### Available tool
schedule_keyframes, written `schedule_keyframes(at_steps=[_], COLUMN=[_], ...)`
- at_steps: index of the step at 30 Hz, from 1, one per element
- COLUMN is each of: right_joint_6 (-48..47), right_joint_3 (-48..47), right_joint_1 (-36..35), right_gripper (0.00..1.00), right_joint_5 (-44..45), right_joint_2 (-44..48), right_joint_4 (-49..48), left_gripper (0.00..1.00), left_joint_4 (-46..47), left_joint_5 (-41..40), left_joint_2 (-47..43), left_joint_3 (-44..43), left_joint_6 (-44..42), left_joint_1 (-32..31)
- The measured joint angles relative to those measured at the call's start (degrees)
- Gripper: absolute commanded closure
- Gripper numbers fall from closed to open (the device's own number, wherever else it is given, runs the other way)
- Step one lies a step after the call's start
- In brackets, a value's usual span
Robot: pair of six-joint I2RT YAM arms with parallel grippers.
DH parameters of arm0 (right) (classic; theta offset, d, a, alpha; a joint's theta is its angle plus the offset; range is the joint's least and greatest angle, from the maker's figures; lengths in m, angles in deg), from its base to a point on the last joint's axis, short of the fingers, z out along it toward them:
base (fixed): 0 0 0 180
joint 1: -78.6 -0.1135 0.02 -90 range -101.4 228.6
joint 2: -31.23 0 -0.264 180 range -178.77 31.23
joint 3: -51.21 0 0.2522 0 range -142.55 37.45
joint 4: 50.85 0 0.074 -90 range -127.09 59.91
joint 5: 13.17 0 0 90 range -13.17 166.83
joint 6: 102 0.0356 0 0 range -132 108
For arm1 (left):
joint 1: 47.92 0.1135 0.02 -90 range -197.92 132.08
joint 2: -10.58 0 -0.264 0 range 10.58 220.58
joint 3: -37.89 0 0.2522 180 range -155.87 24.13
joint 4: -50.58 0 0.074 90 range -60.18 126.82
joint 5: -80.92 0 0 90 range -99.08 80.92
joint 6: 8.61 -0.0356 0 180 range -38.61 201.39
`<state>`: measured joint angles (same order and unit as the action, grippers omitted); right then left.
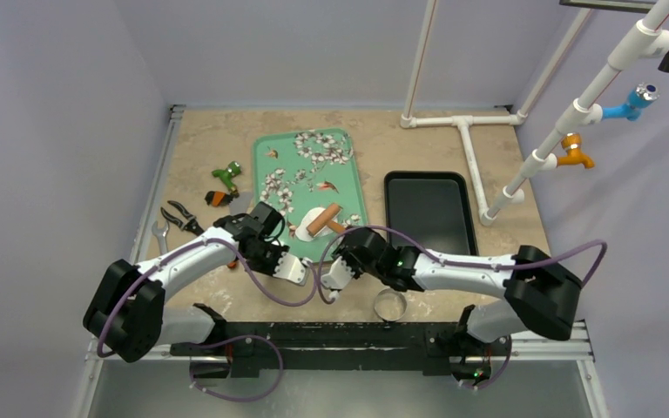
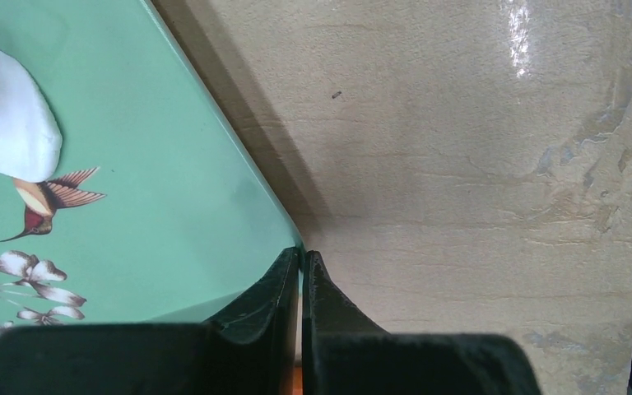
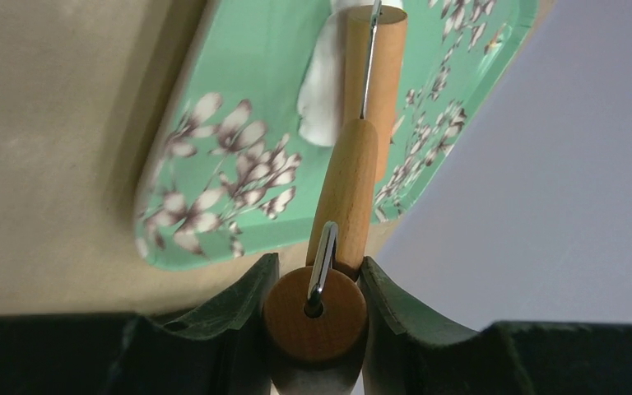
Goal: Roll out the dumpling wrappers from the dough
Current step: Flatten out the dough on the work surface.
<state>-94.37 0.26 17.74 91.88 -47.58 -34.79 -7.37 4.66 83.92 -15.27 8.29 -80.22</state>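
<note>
The dough [image 1: 307, 226] is a white lump on the green floral tray [image 1: 292, 170]. A wooden roller [image 1: 324, 218] rests on it. My right gripper [image 1: 346, 237] is shut on the roller's near end [image 3: 316, 313], with the far wooden barrel [image 3: 374, 58] lying on the dough [image 3: 321, 86]. My left gripper [image 1: 303, 266] sits at the tray's near edge. In the left wrist view it [image 2: 300, 263] is pinched shut on the tray's rim [image 2: 239, 177], and the dough [image 2: 4, 123] shows at the upper left. No flat wrappers are in view.
A black tray [image 1: 427, 209] lies right of the green one. A metal ring cutter [image 1: 389, 305] stands near the front edge. A green toy drill [image 1: 226, 177], pliers [image 1: 179, 216] and a wrench [image 1: 158, 235] lie at the left. White pipes [image 1: 466, 131] run along the back right.
</note>
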Motion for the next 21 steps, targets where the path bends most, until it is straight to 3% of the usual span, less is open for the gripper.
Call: schedule_keyframes(at_steps=[7,17,21], right_joint_6=[-1.5,1.7,1.8], right_joint_3=[-5.8,0.5,0.3], right_joint_1=[0.3,-0.3,-0.6], right_gripper=[1.0,1.0,1.0], right_joint_5=[0.5,0.5,1.1], right_joint_2=[-10.8,1.7,-0.3], right_joint_4=[-5.6,2.0,2.6], left_gripper=[1.0,1.0,1.0], left_joint_4=[-0.6,-0.5,-0.5], left_joint_5=[-0.8,0.8,0.8], left_joint_2=[-0.3,-0.5,-0.5], left_joint_3=[0.0,0.2,0.2], left_joint_6=[-0.1,0.0,0.0], left_joint_1=[0.6,-0.1,-0.1])
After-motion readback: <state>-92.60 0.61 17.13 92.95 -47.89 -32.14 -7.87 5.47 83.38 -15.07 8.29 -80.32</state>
